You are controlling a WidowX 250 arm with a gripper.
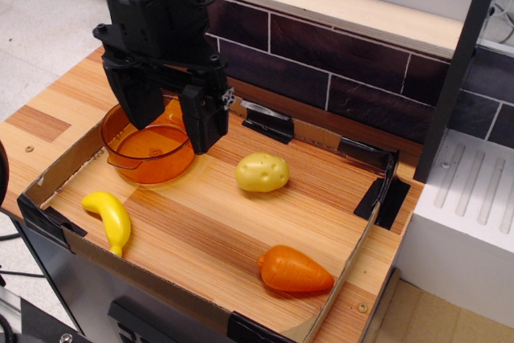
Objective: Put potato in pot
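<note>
The gripper [170,118] hangs over the pot [148,153], its two black fingers [202,118] spread well apart with clear space between them. Nothing is held between the jaws. Whether the finger tips touch the pot rim cannot be told from this angle; they overlap it in view, the left finger at the back rim and the right finger at the right side.

The pot is round, translucent orange plastic with straight sides, a glossy surface and a small flat tab handle at the front left. Its inside shows no contents.

The potato [262,172] lies on the wooden board [209,230], to the right of the pot and apart from it — not touching the gripper. It is pale yellow, a lumpy oval with shallow dimples and a smooth plastic sheen.

A banana [110,219] rests near the front left corner: brighter yellow, curved, glossy. A carrot [294,271] lies toward the front right — orange, tapered, with faint ridges. Both sit well apart from the potato.

The board has light, striped wood grain. A low cardboard wall [347,267] edges it, fixed with black corner clips [384,195]. Behind runs a dark brick-pattern wall [337,62]; a white ribbed block [470,198] stands at the right.
</note>
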